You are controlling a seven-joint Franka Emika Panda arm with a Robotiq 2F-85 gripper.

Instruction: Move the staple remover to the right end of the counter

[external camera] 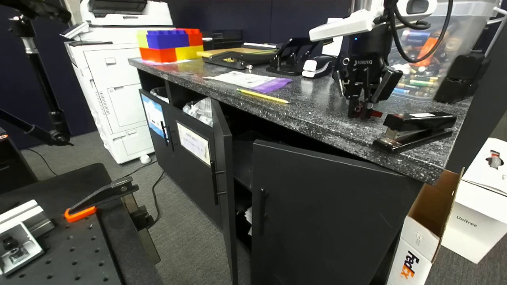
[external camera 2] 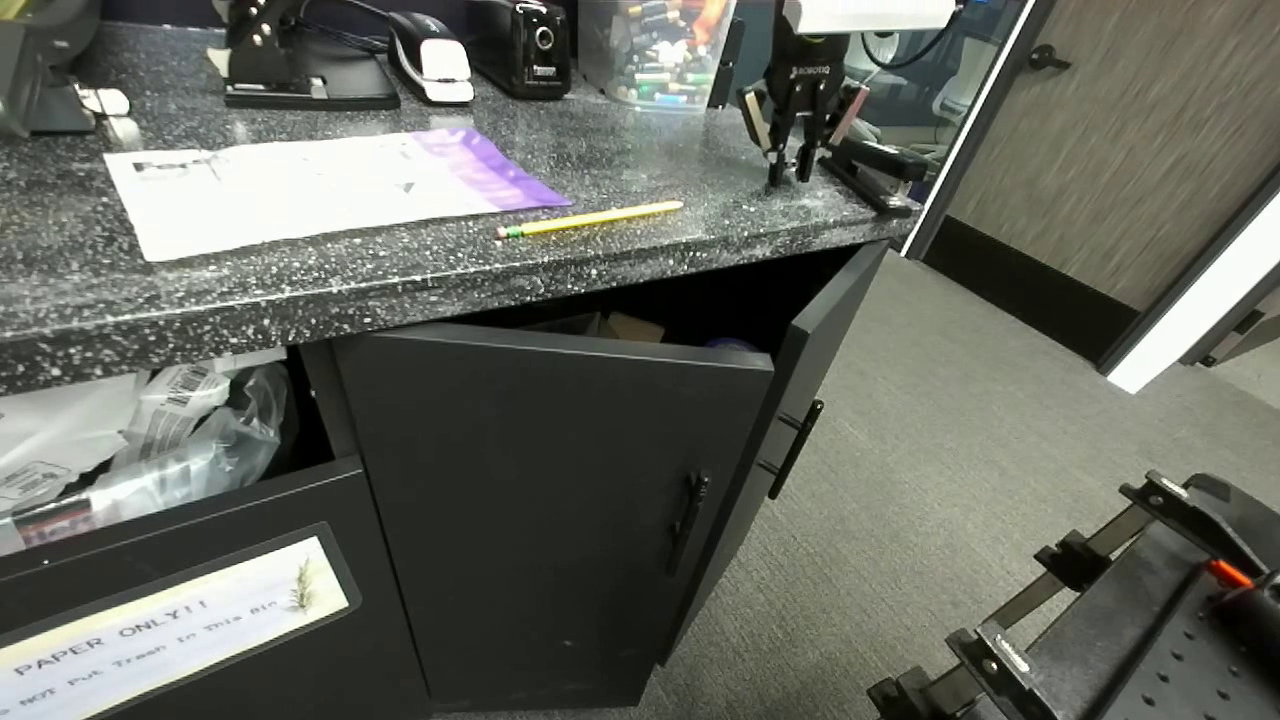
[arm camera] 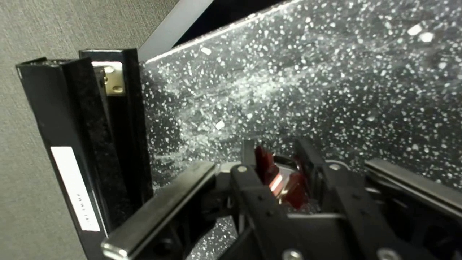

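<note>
Exterior view; ROBOTIQ hand (external camera: 360,113) w/ staple remover (external camera: 375,113)

Counter (arm camera: 343,90): is showing you glossy stone-look
Remover (arm camera: 277,183): is glinting, part metal
Door (external camera: 324,217): is looking matt

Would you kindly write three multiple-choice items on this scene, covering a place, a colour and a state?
1. Where is the slim yellow pencil relative to the dark speckled stone-look counter?
A) Beneath it
B) On top
C) Against its front

2. What colour shows on the small pinch-type staple remover at the black hand?
A) Green
B) Yellow
C) Red

3. How do the two flat black doors nearest the hand stand?
A) Ajar
B) Shut
C) Removed

1 B: both exterior views show it lying there.
2 C: the wrist view shows its red sides.
3 A: both exterior views show gaps behind them.
</note>
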